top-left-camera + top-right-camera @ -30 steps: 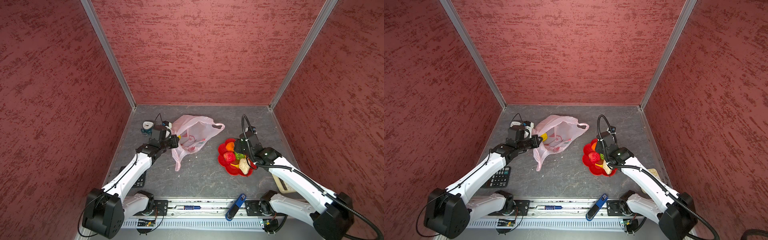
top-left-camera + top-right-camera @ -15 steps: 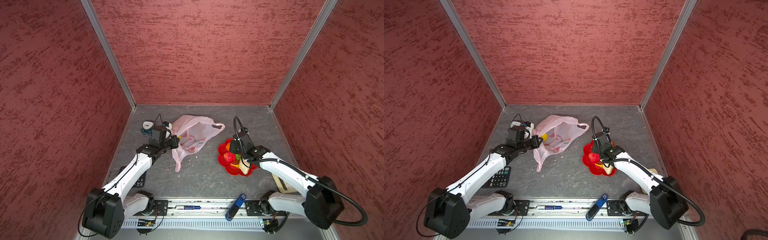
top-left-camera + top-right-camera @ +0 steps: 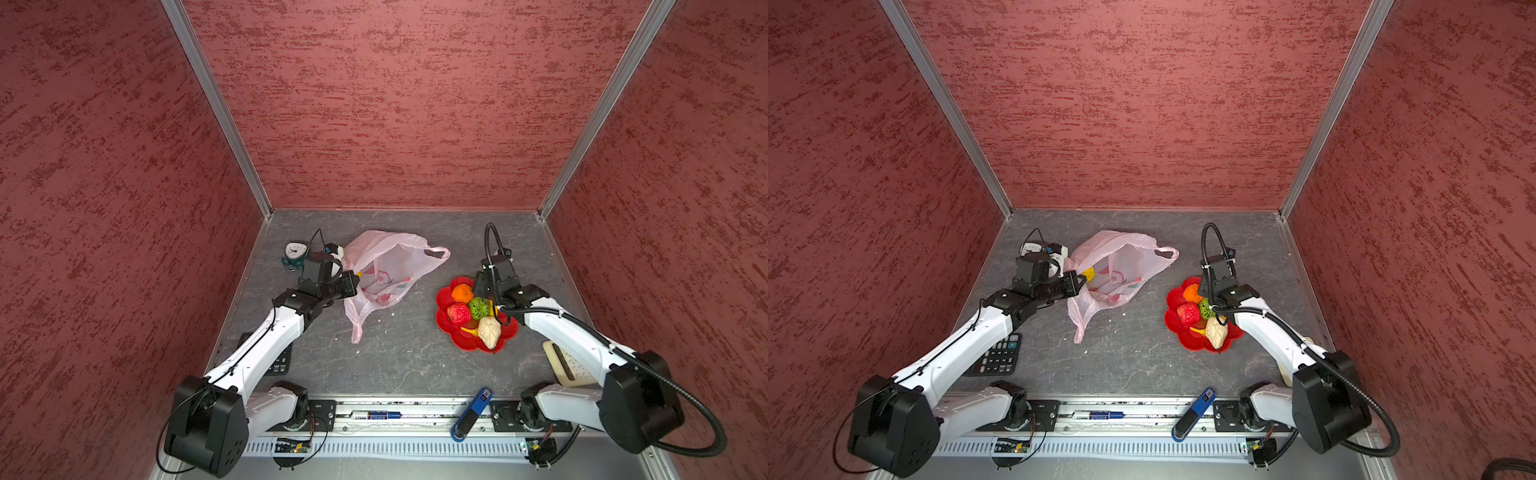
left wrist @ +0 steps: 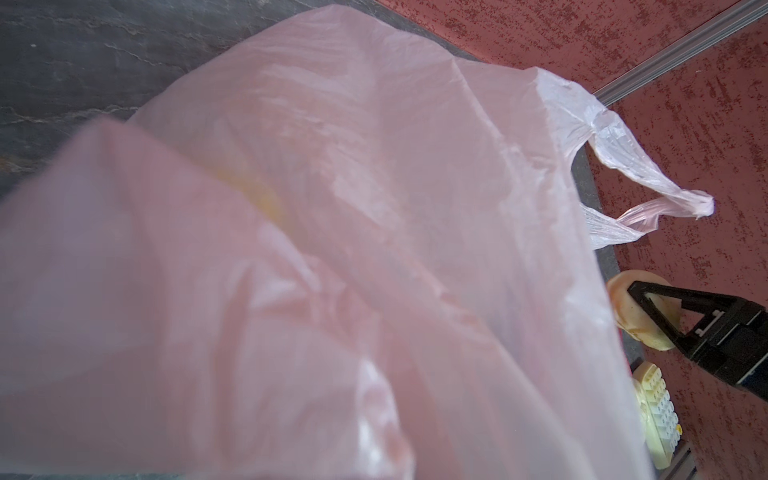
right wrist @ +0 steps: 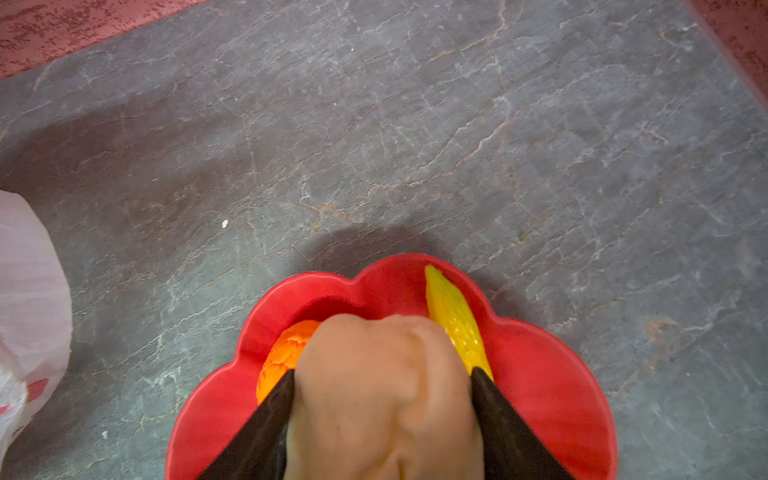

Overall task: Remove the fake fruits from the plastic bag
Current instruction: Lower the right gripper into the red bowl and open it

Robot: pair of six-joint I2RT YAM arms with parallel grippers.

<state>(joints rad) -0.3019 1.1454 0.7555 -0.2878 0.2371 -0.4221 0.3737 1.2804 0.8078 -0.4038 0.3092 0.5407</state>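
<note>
I am looking at the bag, which is lying crumpled at the back left of the table, one handle loop pointing right and the other trailing towards the front in both top views. A lemon is sitting inside it at its left edge, and in the left wrist view a yellow patch is showing faintly through the pink film. The left claw is pinching narrow on that edge of the bag, its tips hiding in the plastic. Well apart to the right, the red flower-shaped plate is carrying an orange, a strawberry, a green bumpy ball, a cream lump and a long yellow piece. The right claw is hanging over the back of the plate, gripping a second cream lump from both sides; whether that lump is touching the plate I cannot tell. A little clock is standing behind the left arm, a black calculator is lying partly under it, a cream calculator is lying partly under the right arm, and a blue stick is resting on the front rail. The table is grey and veined like stone, and mottled red walls are closing it in on three sides.
</note>
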